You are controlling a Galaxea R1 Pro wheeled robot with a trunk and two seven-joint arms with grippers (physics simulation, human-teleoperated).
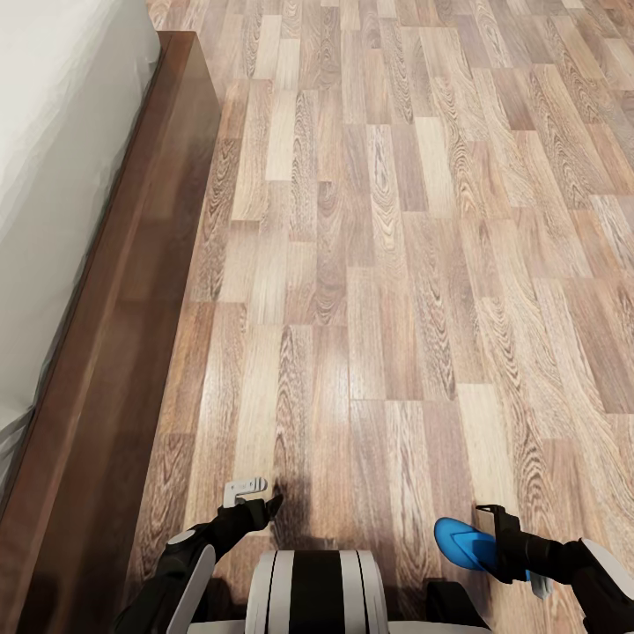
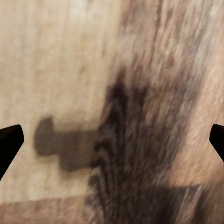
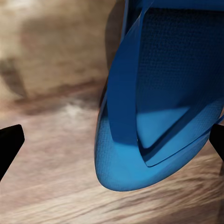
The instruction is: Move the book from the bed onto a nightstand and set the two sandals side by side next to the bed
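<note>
Now | one sandal (image 1: 465, 542) on the floor by right hand (image 1: 502, 537) | one bed (image 1: 106, 291)

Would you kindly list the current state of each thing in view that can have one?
left gripper: open, holding nothing, above the floor.
right gripper: open, holding nothing, above a sandal.
sandal: blue, lying on the floor by the right gripper.
bed: wooden frame and light mattress at the robot's left; nothing lying on the part in view.
</note>
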